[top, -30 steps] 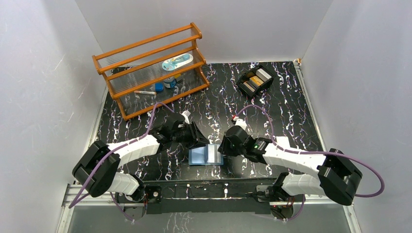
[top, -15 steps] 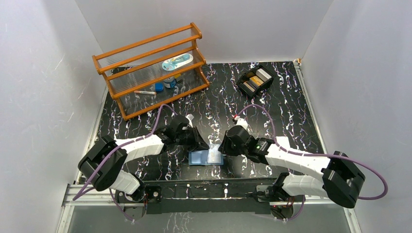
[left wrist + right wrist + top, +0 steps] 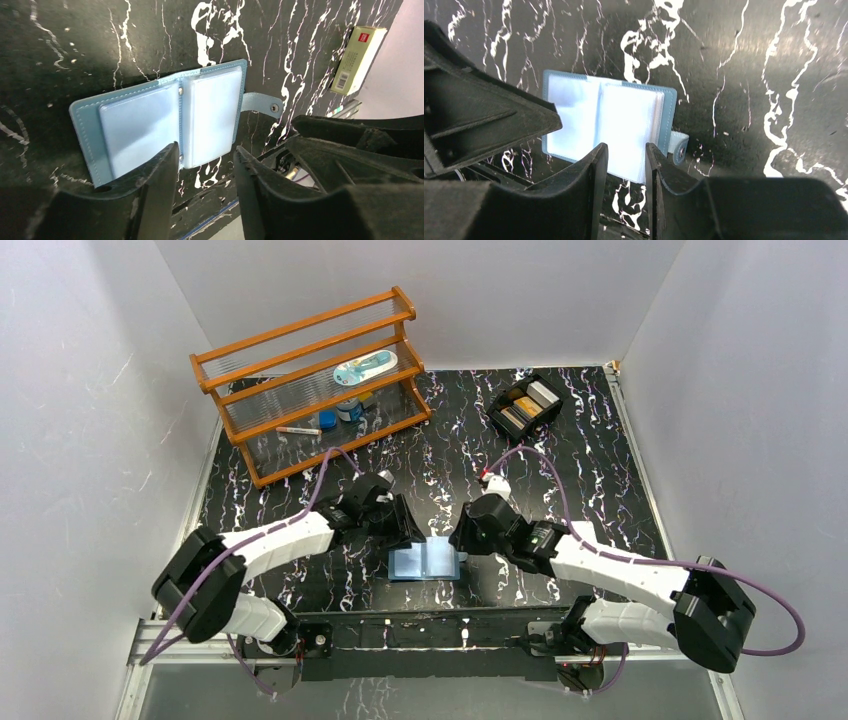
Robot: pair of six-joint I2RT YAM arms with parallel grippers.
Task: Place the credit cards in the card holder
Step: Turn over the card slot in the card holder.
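Observation:
The card holder (image 3: 425,561), a blue wallet, lies spread open and flat near the table's front edge, its pale clear sleeves (image 3: 165,122) facing up and its snap tab (image 3: 678,145) sticking out at one side. Left gripper (image 3: 408,531) hovers at the holder's far left corner, open, with nothing between its fingers (image 3: 206,150). Right gripper (image 3: 463,540) hovers at the holder's right edge, open as well (image 3: 625,147), with the sleeves showing beyond its tips. The credit cards (image 3: 527,406), orange and pale, stand in a black tray (image 3: 505,398) at the far right.
A wooden rack (image 3: 312,380) with small items on its shelves stands at the back left. A pale green box (image 3: 357,60) lies near the wall in the left wrist view. The table's front rail (image 3: 420,618) runs close in front of the holder.
The left gripper dipped to the holder, closing partly, then drew back a little and opened again. A sleeve that stood raised half a second ago now lies flat. The right gripper rose slightly.

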